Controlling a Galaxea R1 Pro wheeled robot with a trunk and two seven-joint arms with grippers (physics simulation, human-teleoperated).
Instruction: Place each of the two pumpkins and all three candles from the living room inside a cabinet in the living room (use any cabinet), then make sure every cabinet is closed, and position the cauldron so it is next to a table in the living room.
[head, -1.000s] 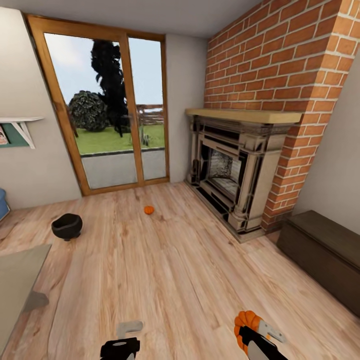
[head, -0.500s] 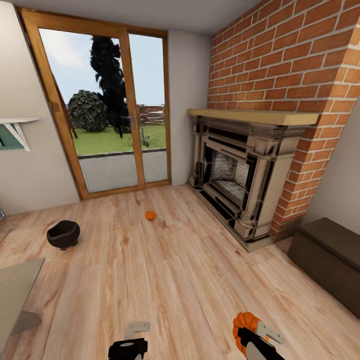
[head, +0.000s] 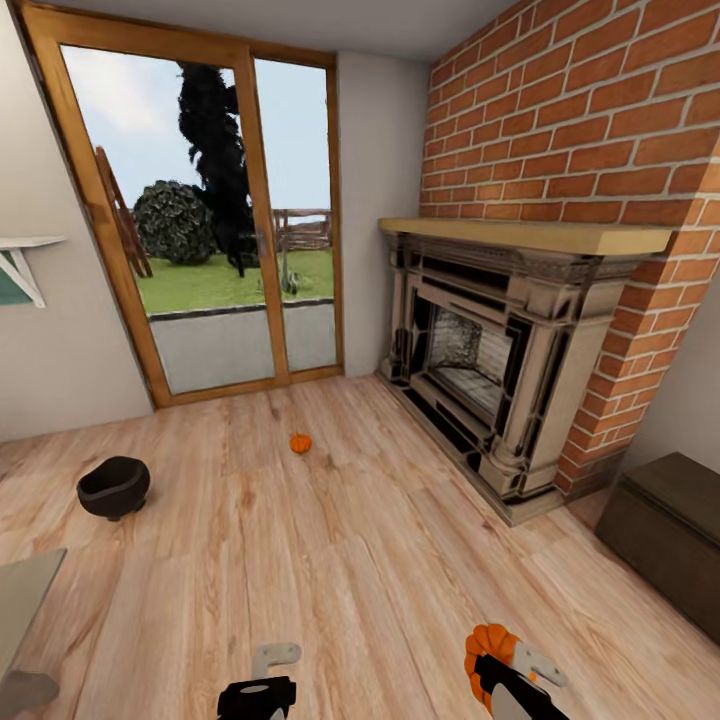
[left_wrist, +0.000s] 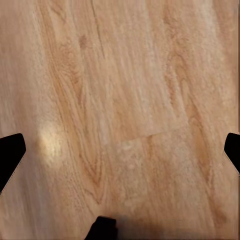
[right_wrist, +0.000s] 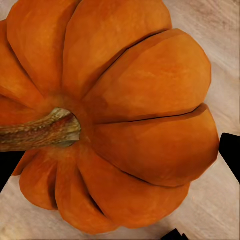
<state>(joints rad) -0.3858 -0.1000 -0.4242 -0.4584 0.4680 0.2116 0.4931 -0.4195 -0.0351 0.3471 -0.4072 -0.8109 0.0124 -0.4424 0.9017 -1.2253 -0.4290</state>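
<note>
My right gripper (head: 490, 662) is shut on an orange pumpkin (head: 488, 645) at the bottom of the head view; in the right wrist view the pumpkin (right_wrist: 110, 115) sits large between the dark fingertips, stem sideways. A second small pumpkin (head: 300, 443) lies on the wooden floor in front of the glass door. The black cauldron (head: 114, 487) stands on the floor at the left. The dark-brown cabinet (head: 668, 540) sits at the right, beside the fireplace, its front shut. My left gripper (left_wrist: 120, 150) is open over bare floorboards. A corner of the table (head: 22, 610) shows at the lower left.
A brick chimney with a stone fireplace (head: 500, 350) fills the right wall. A wood-framed glass door (head: 200, 220) is straight ahead. A small white shelf (head: 25, 255) hangs on the left wall. Wooden floor stretches between me and the door.
The view has shifted: door, fireplace and floor pumpkin look nearer, the cauldron and table have slid left, the cabinet right. My right gripper still holds its pumpkin.
</note>
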